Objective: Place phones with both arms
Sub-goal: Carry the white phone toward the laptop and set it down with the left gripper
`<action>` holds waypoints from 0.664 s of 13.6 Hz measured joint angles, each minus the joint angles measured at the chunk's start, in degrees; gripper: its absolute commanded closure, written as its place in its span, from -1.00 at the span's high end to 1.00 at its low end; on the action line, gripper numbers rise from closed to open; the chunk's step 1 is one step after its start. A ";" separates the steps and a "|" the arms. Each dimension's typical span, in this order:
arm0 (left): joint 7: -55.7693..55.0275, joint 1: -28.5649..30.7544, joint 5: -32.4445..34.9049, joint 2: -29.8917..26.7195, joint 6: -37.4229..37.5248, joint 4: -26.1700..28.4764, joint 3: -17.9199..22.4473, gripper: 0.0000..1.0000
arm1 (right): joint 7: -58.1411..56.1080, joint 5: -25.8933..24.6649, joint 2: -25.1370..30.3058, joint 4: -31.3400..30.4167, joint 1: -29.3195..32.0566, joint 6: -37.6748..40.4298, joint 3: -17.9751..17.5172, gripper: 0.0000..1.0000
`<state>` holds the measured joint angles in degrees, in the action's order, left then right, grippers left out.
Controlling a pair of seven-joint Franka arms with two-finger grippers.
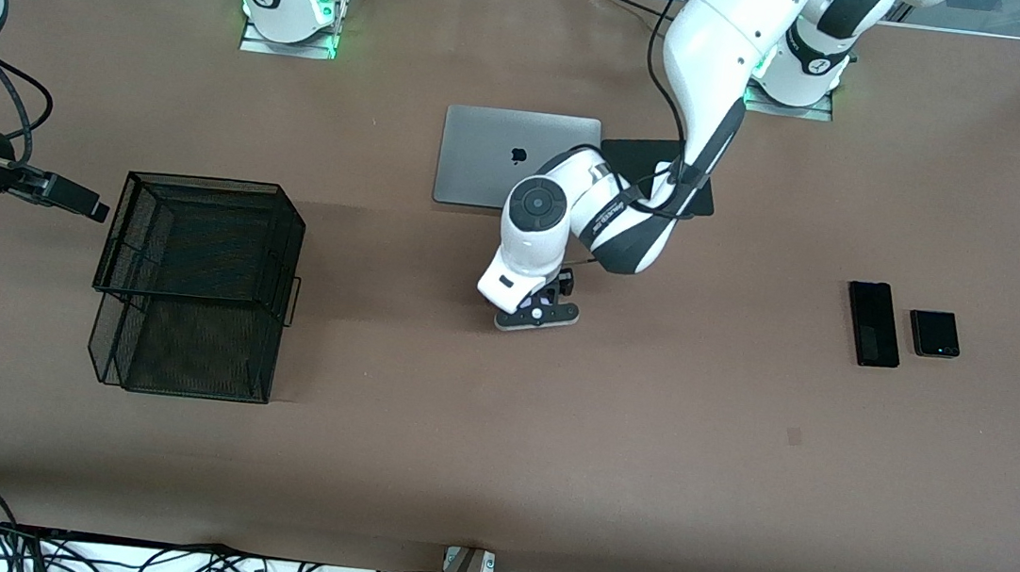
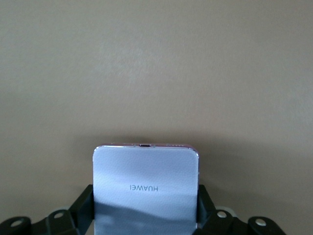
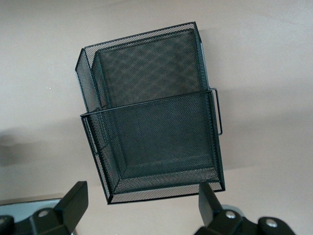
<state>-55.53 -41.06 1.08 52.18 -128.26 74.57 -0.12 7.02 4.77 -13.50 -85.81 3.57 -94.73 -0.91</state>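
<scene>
Nearest the camera, the two-tier black wire-mesh basket (image 1: 192, 286) stands empty under the right hand (image 3: 139, 203), which waits wide open. Mid-worktop (image 1: 494, 436), the left hand (image 1: 537, 313) grips the small squarish white-lavender phone (image 2: 145, 188). The long black slab phone (image 1: 874, 323) and small squarish black phone (image 1: 933, 333) lie toward the left arm's end. Transfer step; next likely setting the phone down mid-worktop.

Long phone (image 1: 873, 322) just beside small phone (image 1: 933, 332), toward left arm's end, mesh basket (image 1: 195, 286) well apart

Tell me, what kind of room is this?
Probably a robot lab. Two white robot arms are bolted along a big brown table, tangled cables run along its edge, and phones such as the long black phone are laid out for practice.
</scene>
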 measured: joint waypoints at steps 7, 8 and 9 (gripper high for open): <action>0.03 -1.54 3.63 5.29 0.01 -5.95 1.22 -1.00 | 0.00 -1.56 0.00 0.02 0.01 0.00 0.01 1.00; 0.06 -2.00 3.71 5.44 0.02 -6.15 1.22 -0.89 | 0.00 -1.57 0.00 0.02 0.01 0.00 0.01 1.00; 0.06 -2.48 3.72 5.51 0.06 -6.22 1.24 -0.30 | 0.00 -1.57 0.00 0.02 0.00 -0.01 0.01 1.00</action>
<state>-55.47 -43.54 4.79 57.70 -128.21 68.35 1.12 7.02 3.20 -13.49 -85.79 3.58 -94.74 -0.90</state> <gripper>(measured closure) 0.154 0.000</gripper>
